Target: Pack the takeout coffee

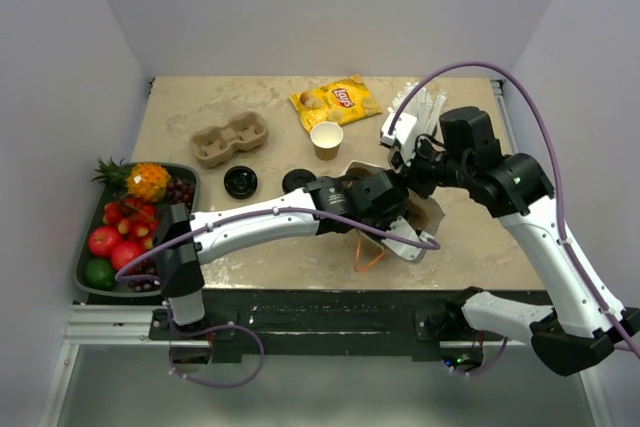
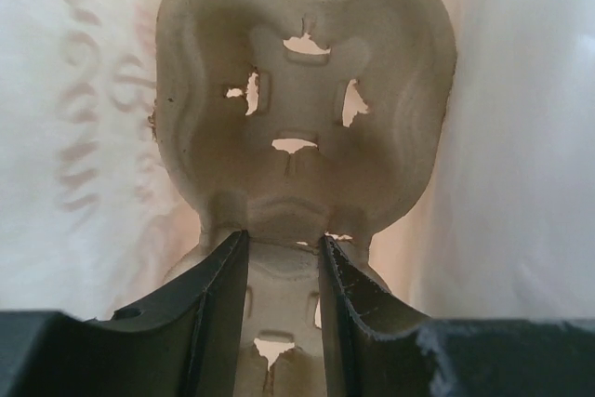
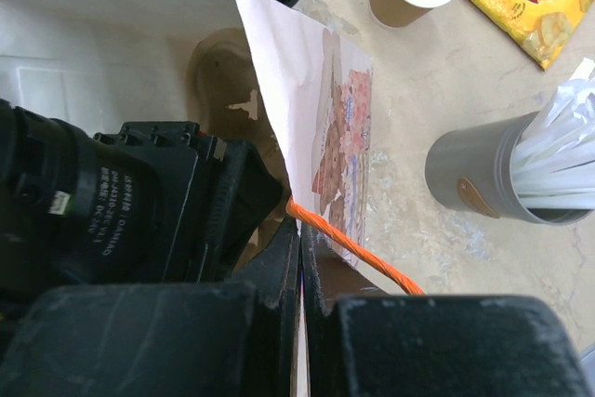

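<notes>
Left jaws are gripping the pulp carrier (image 2: pixel 307 90) by its narrow middle neck, deep inside the paper bag (image 3: pixel 307 72), with white bag walls on both sides. Right jaws are pinching shut on the bag's rim, just beside the orange handle (image 3: pixel 372 262), and holding the mouth open. The takeout coffee cup (image 1: pixel 327 139) is standing upright on the worktop (image 1: pixel 200 107), outside the bag, lid off, white inside showing. A black lid (image 1: pixel 297 180) is lying just beside the bag, and a 2nd lid (image 1: pixel 241 182) is lying left of it (cannot tell which fits). A spare carrier (image 1: pixel 232 139) is sitting further left, apart.

Step in hand, likely: seating the carrier at the bag's bottom. Doing it well means:
- keeping the carrier level, with its 2 wells facing the mouth
- letting go only once it is resting (bottom contact is hidden here)
- holding the rim taut without tearing the thin paper
- backing the left arm out straight, so the fingers are not dragging the carrier or crumpling a wall

The cup is likely needing its lid before going in.
</notes>
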{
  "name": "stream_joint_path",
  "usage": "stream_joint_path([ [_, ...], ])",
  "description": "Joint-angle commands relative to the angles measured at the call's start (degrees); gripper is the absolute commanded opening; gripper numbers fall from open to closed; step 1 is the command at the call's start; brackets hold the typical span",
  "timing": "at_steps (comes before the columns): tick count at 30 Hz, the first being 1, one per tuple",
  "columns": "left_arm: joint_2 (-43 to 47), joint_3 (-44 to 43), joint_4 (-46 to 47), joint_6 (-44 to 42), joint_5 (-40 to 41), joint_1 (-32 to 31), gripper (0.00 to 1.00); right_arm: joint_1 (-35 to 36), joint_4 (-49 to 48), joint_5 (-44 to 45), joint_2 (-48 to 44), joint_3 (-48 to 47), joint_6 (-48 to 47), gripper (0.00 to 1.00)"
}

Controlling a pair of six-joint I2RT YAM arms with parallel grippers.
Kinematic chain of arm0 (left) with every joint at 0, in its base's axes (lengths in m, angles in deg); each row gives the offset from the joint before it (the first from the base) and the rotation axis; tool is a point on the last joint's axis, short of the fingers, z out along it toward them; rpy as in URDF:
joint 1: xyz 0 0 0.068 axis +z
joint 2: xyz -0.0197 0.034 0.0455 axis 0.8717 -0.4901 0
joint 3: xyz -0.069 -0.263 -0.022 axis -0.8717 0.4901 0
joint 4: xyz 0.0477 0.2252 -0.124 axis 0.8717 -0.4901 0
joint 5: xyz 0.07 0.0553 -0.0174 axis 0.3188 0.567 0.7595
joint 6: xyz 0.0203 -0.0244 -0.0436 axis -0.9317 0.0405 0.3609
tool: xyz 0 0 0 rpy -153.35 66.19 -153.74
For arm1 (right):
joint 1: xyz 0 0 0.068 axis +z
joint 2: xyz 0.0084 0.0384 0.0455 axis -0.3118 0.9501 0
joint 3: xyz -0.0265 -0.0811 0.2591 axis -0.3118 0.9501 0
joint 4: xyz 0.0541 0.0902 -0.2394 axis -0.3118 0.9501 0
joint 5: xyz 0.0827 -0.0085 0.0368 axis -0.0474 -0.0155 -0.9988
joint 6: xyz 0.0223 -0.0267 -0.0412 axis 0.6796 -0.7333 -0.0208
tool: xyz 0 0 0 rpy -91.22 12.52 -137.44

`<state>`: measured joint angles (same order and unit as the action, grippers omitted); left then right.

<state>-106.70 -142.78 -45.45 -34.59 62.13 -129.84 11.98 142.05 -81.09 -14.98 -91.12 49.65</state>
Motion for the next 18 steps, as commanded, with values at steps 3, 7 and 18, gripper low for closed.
stream_joint_path([
  [3, 2.61, -0.12, 0.89, 2.71, 4.99, -0.07, 0.00, 0.17, 0.06, 0.13, -0.90, -1.76, -1.66, 0.00],
  [7, 1.74, 0.85, 2.40, 3.06, 3.67, -0.07, 0.00, 0.26, 0.50, -2.51, -1.17, -1.67, -1.40, 0.00],
  [18, 2.95, 8.75, 14.95, 4.73, 1.21, 0.54, 0.00, 0.26, 2.26, -4.97, -2.57, -1.32, -2.01, 0.00],
])
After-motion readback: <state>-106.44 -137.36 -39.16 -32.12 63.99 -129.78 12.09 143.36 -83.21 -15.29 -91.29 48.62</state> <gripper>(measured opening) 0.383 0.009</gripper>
